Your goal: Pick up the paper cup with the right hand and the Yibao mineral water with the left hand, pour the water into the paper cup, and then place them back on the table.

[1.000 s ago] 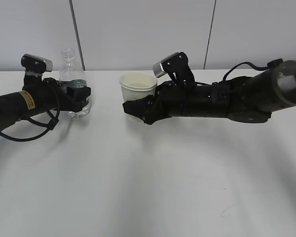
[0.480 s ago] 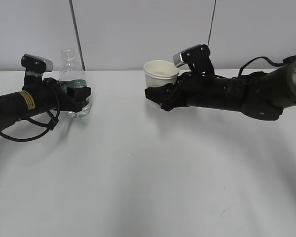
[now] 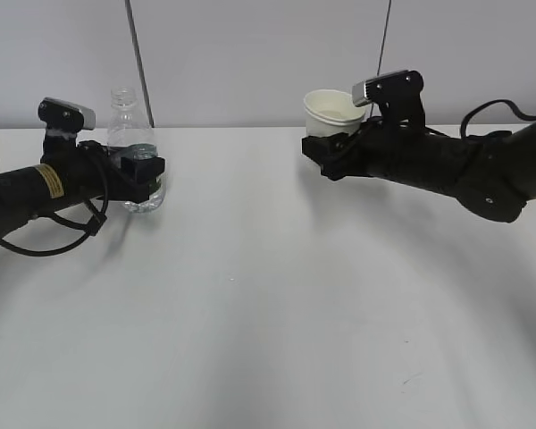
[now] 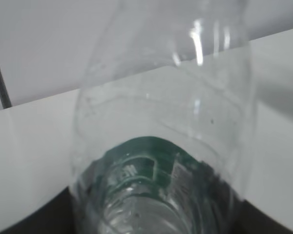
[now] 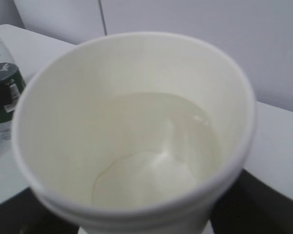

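At upper right, the right tool [image 3: 326,156] is gripping the paper cup [image 3: 330,109] aloft, closed on its lower wall. The thin, crushable cup is wanting gentle pressure. At left, the left tool [image 3: 143,175] is clamping the slippery Yibao mineral water [image 3: 132,134] low on the worktop [image 3: 250,313].

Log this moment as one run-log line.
right hand: shut on paper cup, lifted | left hand: shut on Yibao mineral water, on table

You can't read any lettering here: the bottle's green label [image 4: 156,170] shows only blurred white marks, and the yellow sticker [image 3: 47,180] is perhaps printed, but too small.
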